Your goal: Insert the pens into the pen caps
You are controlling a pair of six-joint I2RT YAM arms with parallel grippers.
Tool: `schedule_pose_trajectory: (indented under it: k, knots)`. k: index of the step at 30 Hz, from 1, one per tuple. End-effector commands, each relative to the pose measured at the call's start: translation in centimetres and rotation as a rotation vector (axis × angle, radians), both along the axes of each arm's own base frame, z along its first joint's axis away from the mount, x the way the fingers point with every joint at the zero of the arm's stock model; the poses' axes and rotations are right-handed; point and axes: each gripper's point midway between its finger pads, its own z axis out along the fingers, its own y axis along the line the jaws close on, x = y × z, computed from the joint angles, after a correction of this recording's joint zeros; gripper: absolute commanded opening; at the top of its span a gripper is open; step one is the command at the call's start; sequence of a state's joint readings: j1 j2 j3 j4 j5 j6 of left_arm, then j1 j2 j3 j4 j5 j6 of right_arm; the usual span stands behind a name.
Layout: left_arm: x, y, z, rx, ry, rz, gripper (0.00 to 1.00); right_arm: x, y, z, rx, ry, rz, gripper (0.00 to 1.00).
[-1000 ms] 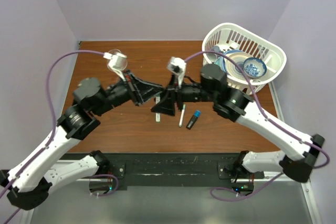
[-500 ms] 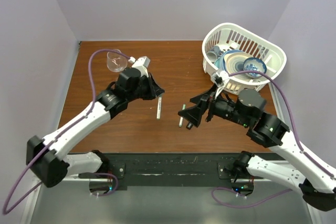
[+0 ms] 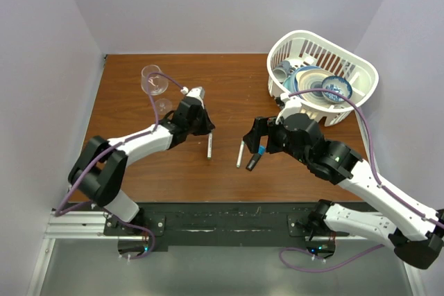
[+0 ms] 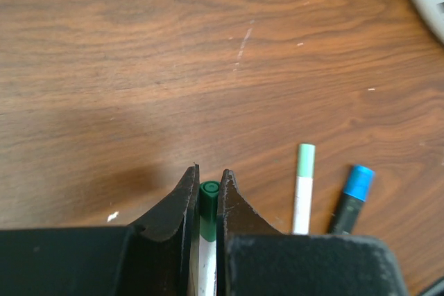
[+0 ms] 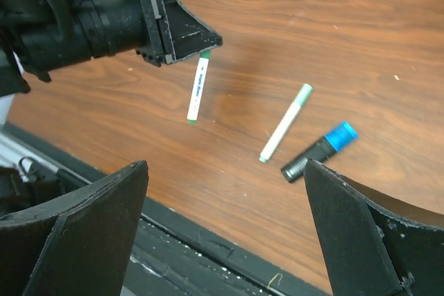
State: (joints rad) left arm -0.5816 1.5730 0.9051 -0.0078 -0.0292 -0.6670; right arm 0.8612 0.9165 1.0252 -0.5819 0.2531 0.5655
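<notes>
Left wrist view: the left tool (image 4: pixel 208 178) clamps the green cap (image 4: pixel 209 190) of a white pen (image 4: pixel 207 258) at bottom centre, likely seating it. The right tool (image 5: pixel 225 171) gapes empty above the second white pen (image 5: pixel 284 124) and blue-capped marker (image 5: pixel 316 154), side by side on the surface (image 5: pixel 388 32).

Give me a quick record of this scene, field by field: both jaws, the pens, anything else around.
left jaws: shut on held white pen, at its green end
right jaws: open, empty, above the table
second white pen: lying on table, untouched
black marker: lying beside it, blue cap on
far side: white basket of dishes, clear glass
</notes>
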Motion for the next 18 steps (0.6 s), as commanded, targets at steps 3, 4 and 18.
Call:
schedule_pose_trajectory:
  k: [3, 4, 18]
  knots:
    - [1.8, -1.0, -2.2, -0.036, -0.022, 0.024, 0.00, 1.1, -1.1, 0.8, 0.005, 0.016, -0.129, 0.99]
    - [1.6, -0.9, -2.8, -0.032, -0.009, 0.022, 0.00, 1.2, -1.2, 0.8, -0.007, 0.016, -0.133, 0.99]
    - [0.1, -1.4, 4.8, -0.050, -0.062, -0.103, 0.84, 0.9, -2.6, 3.6, 0.030, 0.014, -0.203, 0.99]
